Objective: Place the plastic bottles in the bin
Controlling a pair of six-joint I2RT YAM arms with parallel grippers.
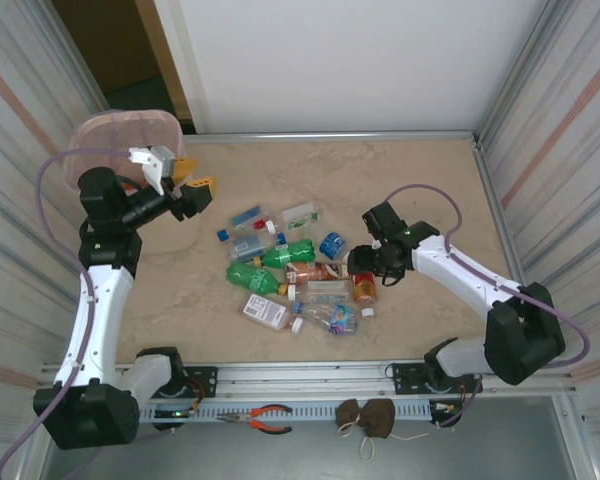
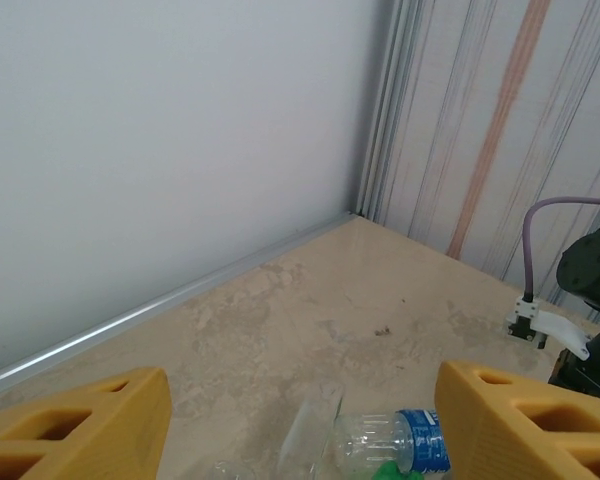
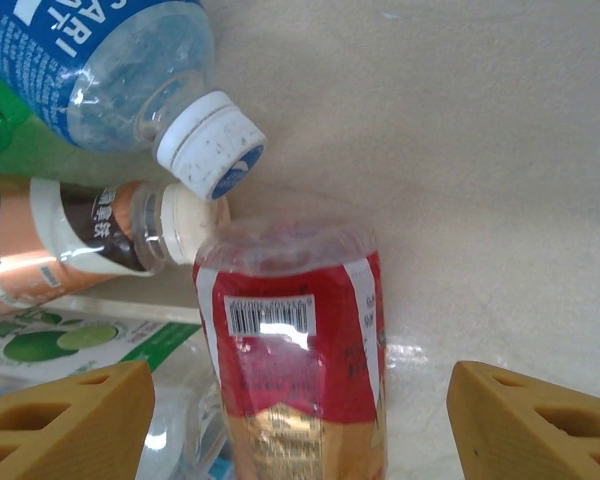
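Your left tool (image 1: 192, 176) is hanging open and empty near the bin (image 1: 108, 124). Your right tool (image 3: 300, 420) is standing open astride a red-labelled bottle (image 3: 298, 370), touching neither side. The other bottles (image 1: 280, 268) are lying heaped mid-bench (image 1: 420, 180).

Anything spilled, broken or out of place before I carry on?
No spills or damage visible. The plastic bottles lie heaped mid-table. Only strays: orange-handled pliers and brown pouches on the near rail.
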